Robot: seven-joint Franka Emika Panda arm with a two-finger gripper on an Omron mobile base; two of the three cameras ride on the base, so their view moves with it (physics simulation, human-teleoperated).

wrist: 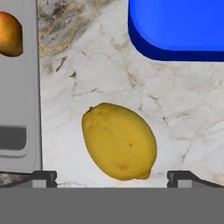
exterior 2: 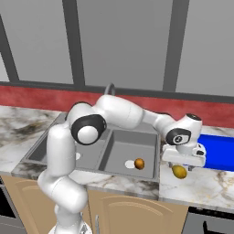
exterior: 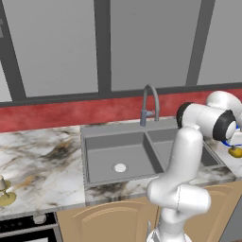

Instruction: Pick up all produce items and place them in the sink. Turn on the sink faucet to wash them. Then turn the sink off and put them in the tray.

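Here the yellow oval fruit [wrist: 119, 141] lies on the marble counter [wrist: 96, 65], long axis running diagonally in the hand view, from upper left down to lower right, with a small nub end at the lower right. The gripper [wrist: 111, 177] hangs right over it, fingers [wrist: 43, 177] spread wide, one tip on each side of the fruit, not touching it as far as the hand view shows. In the right base view the fruit [exterior 2: 179, 172] sits just below the gripper [exterior 2: 183, 161], on the counter strip between the sink [exterior 2: 114, 157] and the blue tray [exterior 2: 219, 151].

The round orange fruit [exterior 2: 139, 163] is already in the right basin, next to the pale drain. In the hand view it [wrist: 9, 34] shows at the upper left past the sink's grey rim.

The tray's corner [wrist: 175, 26] is near the yellow fruit but apart, with bare marble between. The sink rim runs close along the fruit's other side, also apart. Open counter all around the fruit.

The faucet [exterior: 149, 104] stands behind the sink [exterior: 94, 142], spout arched over the basins; handle position hard to tell.
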